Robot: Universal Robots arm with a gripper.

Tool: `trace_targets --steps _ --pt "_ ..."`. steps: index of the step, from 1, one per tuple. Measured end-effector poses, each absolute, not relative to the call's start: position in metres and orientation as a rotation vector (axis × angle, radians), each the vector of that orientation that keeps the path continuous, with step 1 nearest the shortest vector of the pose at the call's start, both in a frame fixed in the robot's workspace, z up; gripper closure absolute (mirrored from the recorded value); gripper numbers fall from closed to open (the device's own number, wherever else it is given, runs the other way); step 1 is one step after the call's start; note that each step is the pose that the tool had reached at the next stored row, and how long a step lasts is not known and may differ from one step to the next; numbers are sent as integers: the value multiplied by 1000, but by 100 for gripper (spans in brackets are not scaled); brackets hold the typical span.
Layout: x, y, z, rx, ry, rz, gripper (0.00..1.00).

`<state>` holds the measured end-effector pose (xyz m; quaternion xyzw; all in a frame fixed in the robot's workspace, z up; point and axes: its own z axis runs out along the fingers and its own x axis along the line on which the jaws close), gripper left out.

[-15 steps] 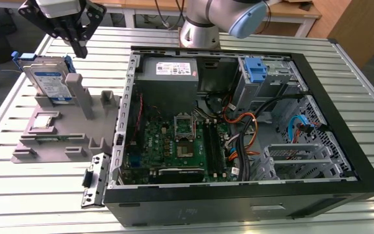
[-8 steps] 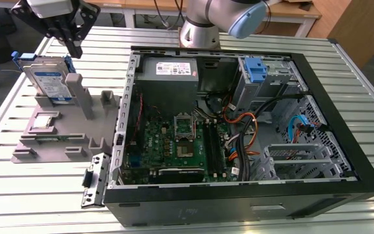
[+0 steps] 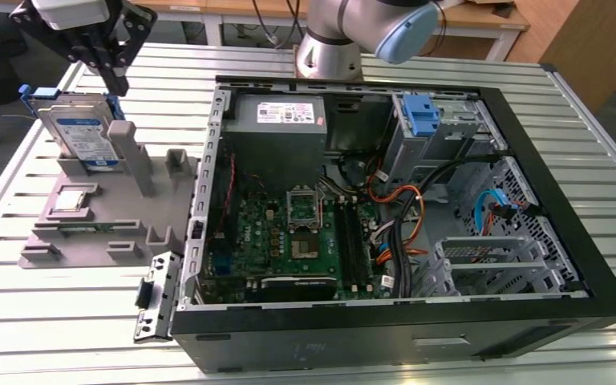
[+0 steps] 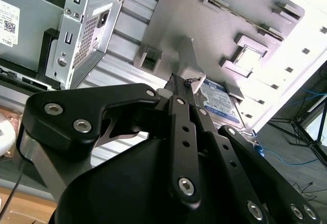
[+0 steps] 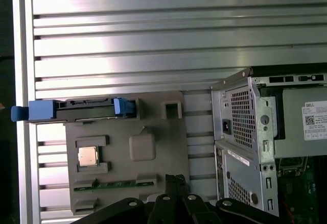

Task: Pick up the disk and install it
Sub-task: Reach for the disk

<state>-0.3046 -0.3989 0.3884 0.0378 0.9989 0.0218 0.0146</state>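
Hard drive [image 3: 81, 132] standing on edge in grey moulded plastic fixture [image 3: 94, 233], upper left of exterior view.
Black metal pincer [image 3: 119, 87] near its blue-railed top, fingers pressed together, gripping nothing.

The slatted metal table [image 3: 62, 337] is carrying the whole scene. Just below the gripper [image 3: 119, 87], the grey holder block [image 3: 115, 210] is sitting flat on the slats. Further out from the gripper, just beside the block, the open computer case [image 3: 394, 322] is lying on its side. The arm's base [image 3: 327, 58] is standing near the case's rim, well apart from the gripper.
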Motion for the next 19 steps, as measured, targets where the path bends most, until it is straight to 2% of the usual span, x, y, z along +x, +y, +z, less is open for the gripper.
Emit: trace_targets --steps 19 --pt "-314 -399 388 118 3109 68 90"
